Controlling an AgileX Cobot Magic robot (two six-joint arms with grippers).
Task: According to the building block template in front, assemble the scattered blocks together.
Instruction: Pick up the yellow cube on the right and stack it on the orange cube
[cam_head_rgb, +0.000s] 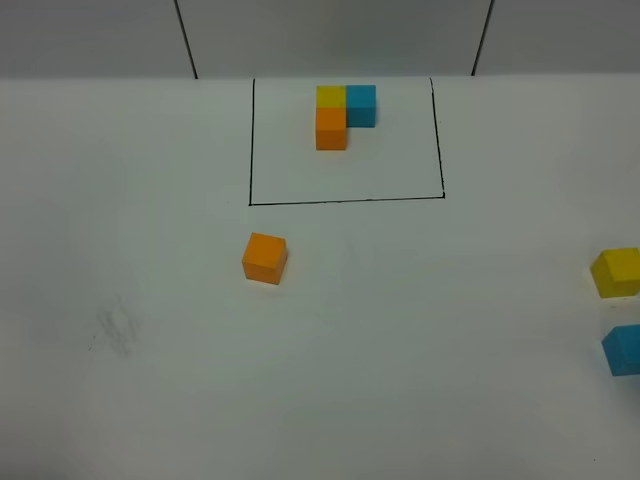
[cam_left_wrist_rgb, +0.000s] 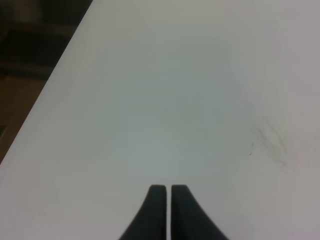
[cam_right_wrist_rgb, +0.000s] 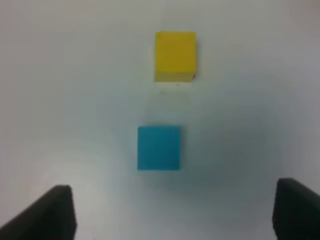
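Right wrist view: our right gripper (cam_right_wrist_rgb: 177, 197) gapes empty before the blue cube (cam_right_wrist_rgb: 159, 147). We judge the cube light and rigid, best pinched on opposite flat faces. Meanwhile, our left gripper (cam_left_wrist_rgb: 168, 188) is clenched on nothing.

Left tool (cam_left_wrist_rgb: 167, 189) closed, empty, above white table (cam_left_wrist_rgb: 160, 100).

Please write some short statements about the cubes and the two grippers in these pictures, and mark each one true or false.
1. The template lies inside the black rectangle. True.
2. The loose orange cube touches that rectangle. False: it lies outside it, apart from the line.
3. The left gripper is open. False: it is shut, holding nothing.
4. The right gripper is open and holds nothing. True.
5. The loose yellow cube touches the loose blue cube. False: a gap separates them.
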